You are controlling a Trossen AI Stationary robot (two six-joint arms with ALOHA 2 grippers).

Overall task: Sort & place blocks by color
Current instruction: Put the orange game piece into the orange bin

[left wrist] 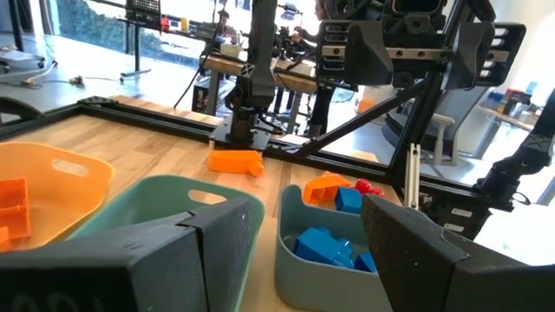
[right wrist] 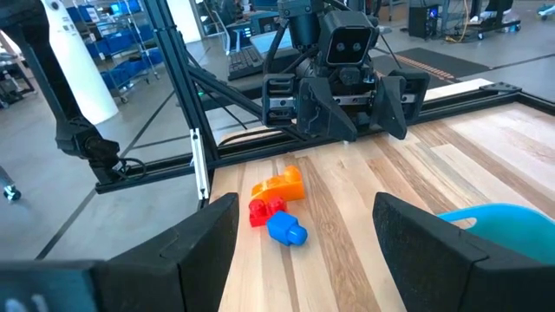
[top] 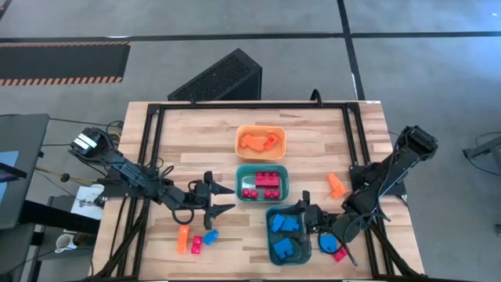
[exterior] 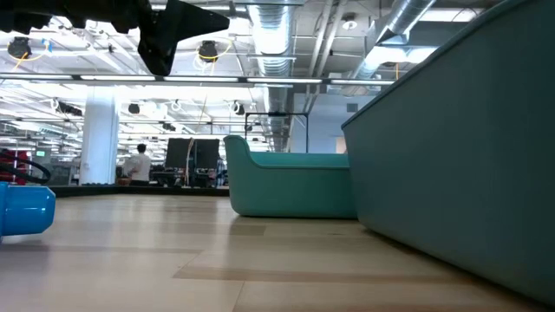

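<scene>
Wooden table (top: 188, 133) top, three bins in a column down its middle; I take the middle teal bin (top: 283, 188) as my landmark. Reading from the left side of the table: my left gripper (top: 223, 197) hovers just left of the middle teal bin, fingers apart, nothing between them. Below and left of that bin, near the front edge, three loose blocks lie clustered: an orange block (top: 182, 239), a red-pink block (top: 196, 244) near it, and a blue block (top: 210, 235) just beside. From the right wrist view the same trio (right wrist: 277, 208) sits on bare wood in front of the left arm.

Directly behind the middle teal bin is the orange bin (top: 241, 146), holding orange blocks (top: 261, 141). The middle teal bin itself holds red-pink blocks (top: 263, 182). Directly in front of it stands the front teal bin (top: 270, 235), holding blue blocks (top: 285, 235).

Right of the middle teal bin, one orange block (top: 336, 185) lies alone on the wood. My right gripper (top: 307, 217) is in front of and right of the landmark, over the right rim of the front teal bin, fingers spread wide and empty. A red-pink block (top: 340, 254) lies just right of that front bin, partly hidden under the right arm.
</scene>
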